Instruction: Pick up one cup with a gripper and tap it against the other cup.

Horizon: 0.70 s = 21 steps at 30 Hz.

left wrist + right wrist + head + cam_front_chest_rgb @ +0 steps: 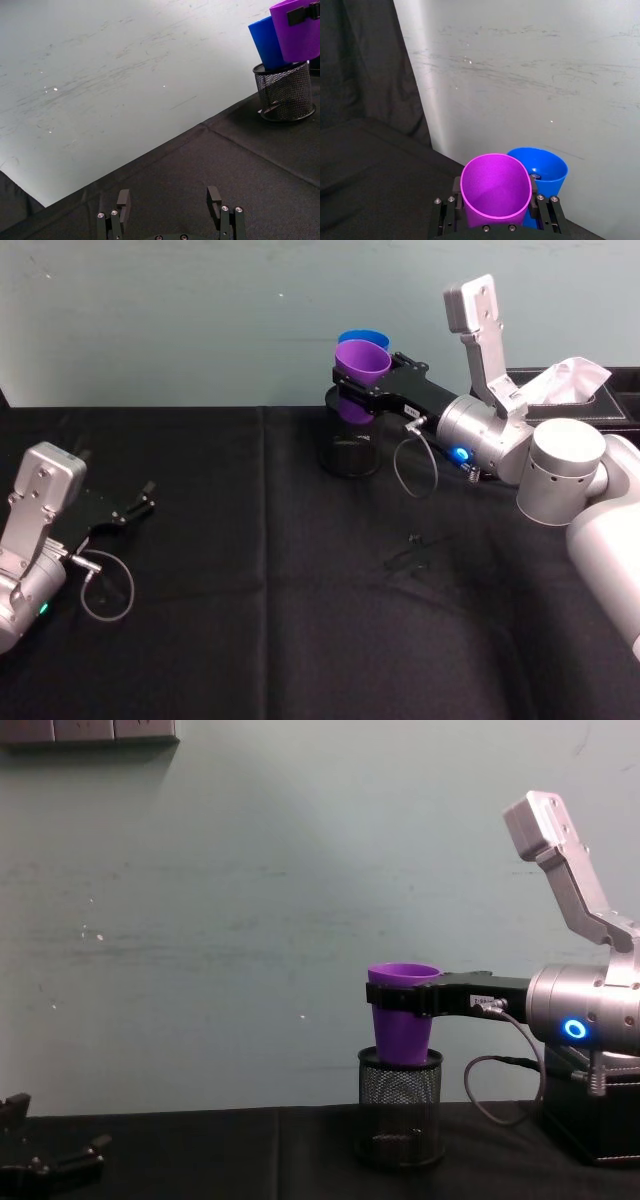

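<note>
The right end effector [358, 382] is clamped on the purple cup [362, 362], holding it upright over the mesh pen holder [350, 445] at the back of the worktop [250, 620]. The blue cup [362, 339] stands in that holder just behind it; whether they touch is unclear. The left end effector [140, 502] rests well apart, fingers wide.
</note>
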Each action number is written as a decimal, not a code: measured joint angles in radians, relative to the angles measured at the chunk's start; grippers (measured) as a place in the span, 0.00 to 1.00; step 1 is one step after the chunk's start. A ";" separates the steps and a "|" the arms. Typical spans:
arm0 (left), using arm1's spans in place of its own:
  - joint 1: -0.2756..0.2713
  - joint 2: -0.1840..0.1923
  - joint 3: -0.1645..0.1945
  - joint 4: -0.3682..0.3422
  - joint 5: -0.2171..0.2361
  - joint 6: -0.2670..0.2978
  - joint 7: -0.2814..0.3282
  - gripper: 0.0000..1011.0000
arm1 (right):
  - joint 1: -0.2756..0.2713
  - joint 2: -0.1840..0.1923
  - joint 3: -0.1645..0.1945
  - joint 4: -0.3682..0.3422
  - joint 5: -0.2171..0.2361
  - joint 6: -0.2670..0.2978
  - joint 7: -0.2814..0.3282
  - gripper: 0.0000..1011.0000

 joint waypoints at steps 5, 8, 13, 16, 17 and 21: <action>0.000 0.000 0.000 0.000 0.000 0.000 0.000 0.99 | 0.000 0.000 -0.001 0.000 0.000 0.001 0.000 0.71; 0.000 0.000 0.000 0.000 0.000 0.000 0.000 0.99 | 0.000 0.000 -0.001 0.000 0.000 0.001 0.000 0.71; 0.000 0.000 0.000 0.000 0.000 0.000 0.000 0.99 | 0.000 0.000 -0.001 0.000 0.000 0.001 0.000 0.71; 0.000 0.000 0.000 0.000 0.000 0.000 0.000 0.99 | 0.000 0.000 -0.002 0.000 0.001 0.001 0.000 0.71; 0.000 0.000 0.000 0.000 0.000 0.000 0.000 0.99 | 0.000 0.000 -0.002 0.000 0.001 0.001 0.000 0.71; 0.000 0.000 0.000 0.000 0.000 0.000 0.000 0.99 | 0.000 0.000 -0.002 0.000 0.001 0.001 -0.001 0.71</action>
